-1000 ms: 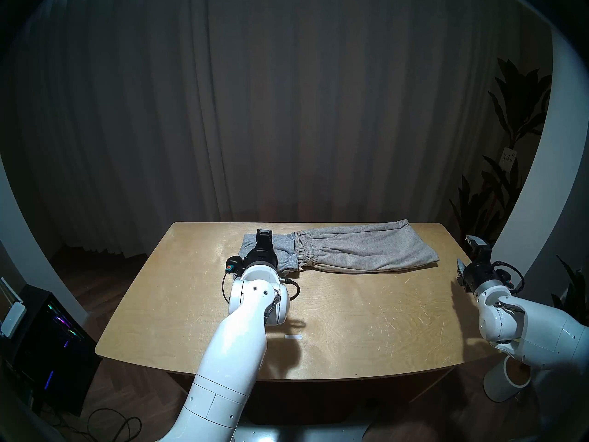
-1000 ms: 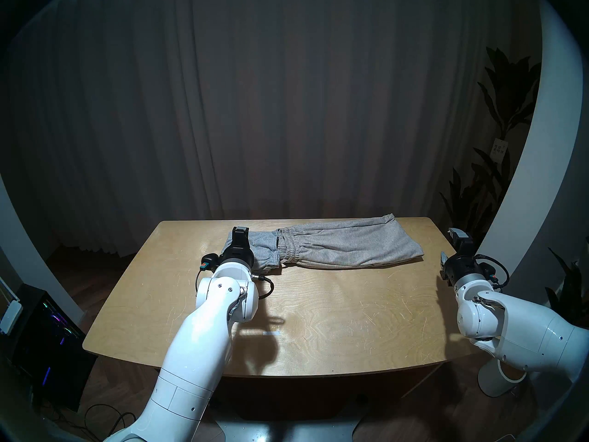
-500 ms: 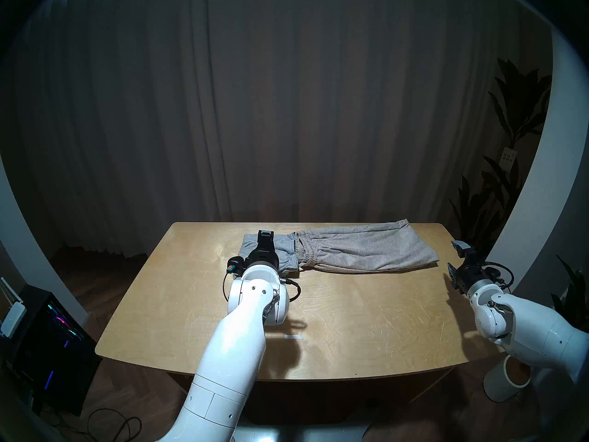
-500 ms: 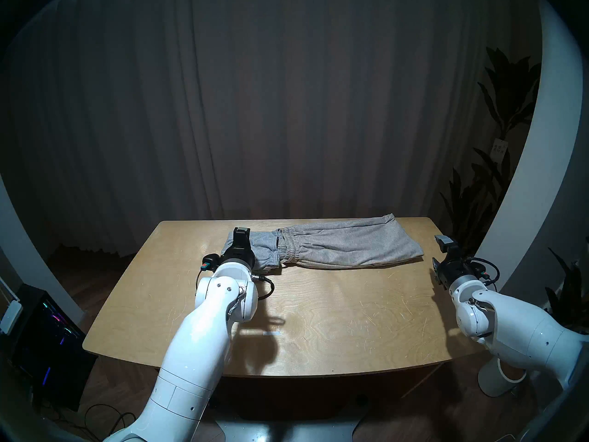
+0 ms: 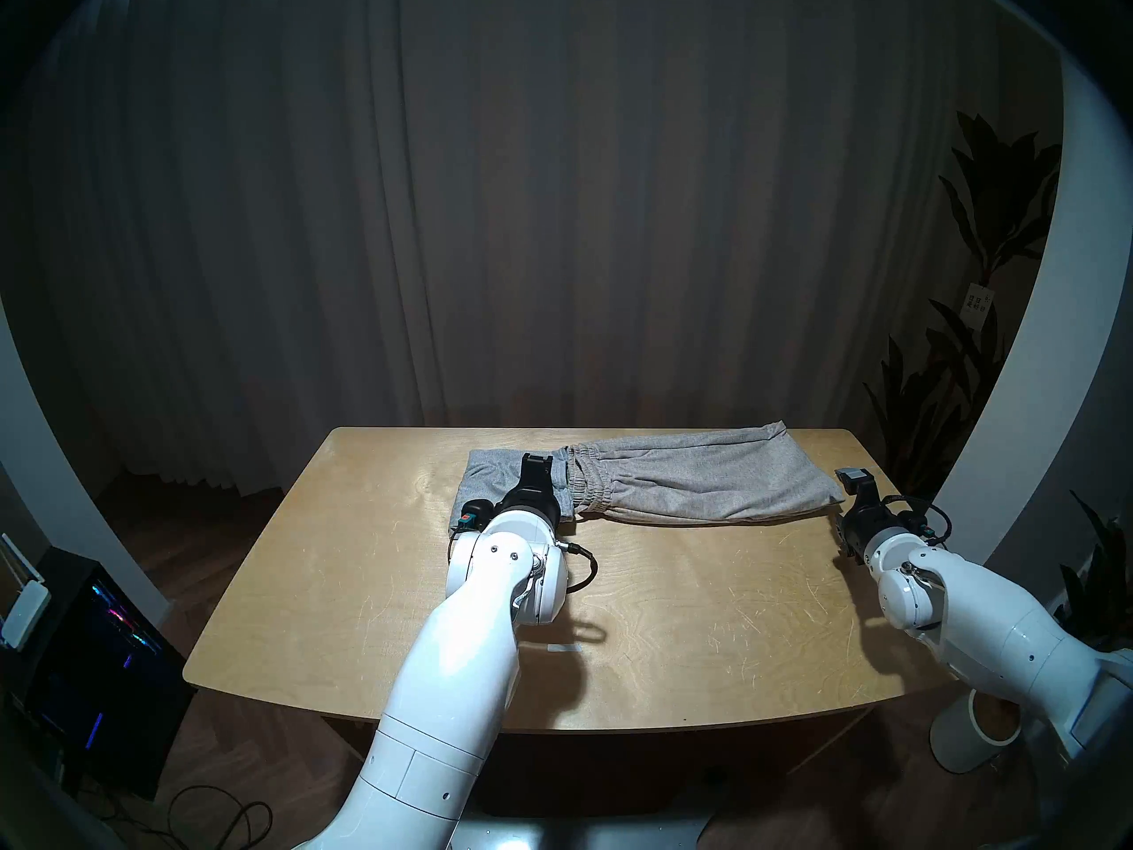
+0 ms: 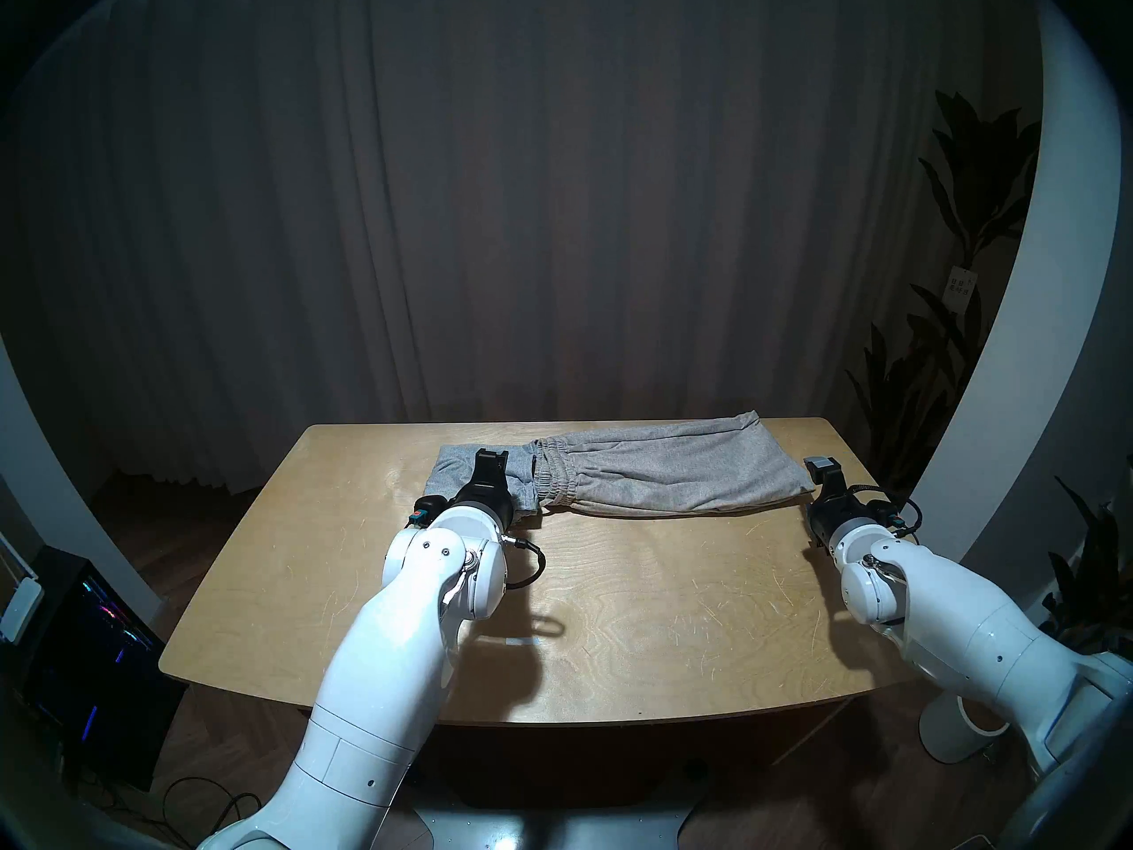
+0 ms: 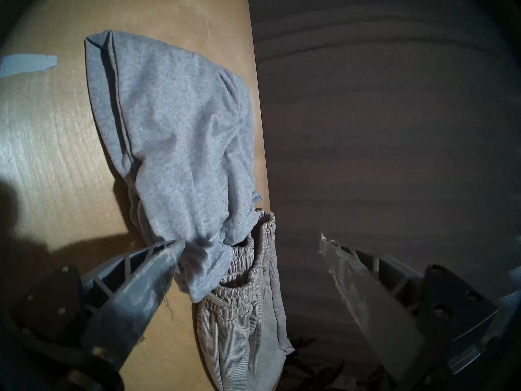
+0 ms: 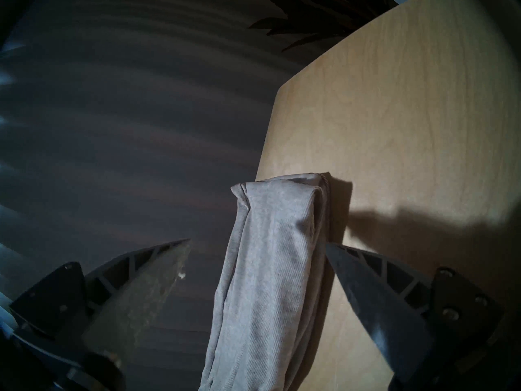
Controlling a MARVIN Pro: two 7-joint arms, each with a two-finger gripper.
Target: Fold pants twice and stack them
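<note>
Two pairs of pants lie along the far edge of the wooden table (image 5: 674, 616). The smaller light grey pair (image 5: 484, 481) is on the left, its right end overlapping the gathered waistband of the larger beige-grey pair (image 5: 705, 481). My left gripper (image 7: 251, 238) hovers open over that overlap, and neither finger (image 7: 158, 263) touches the light grey hem. My right gripper (image 8: 258, 242) is open at the table's right side, its fingers straddling the folded right end of the beige-grey pair (image 8: 270, 269) without closing on it.
A small strip of tape (image 5: 564, 648) lies near the table's front middle. Dark curtains hang behind the table. A potted plant (image 5: 956, 401) stands at the right, a computer tower (image 5: 92, 646) on the floor at the left, and a white tube (image 5: 975, 732) at the front right.
My left gripper has shifted right across the light grey pair toward the beige-grey waistband. My right arm has swung in from the table's right edge to the beige-grey pair's right end.
</note>
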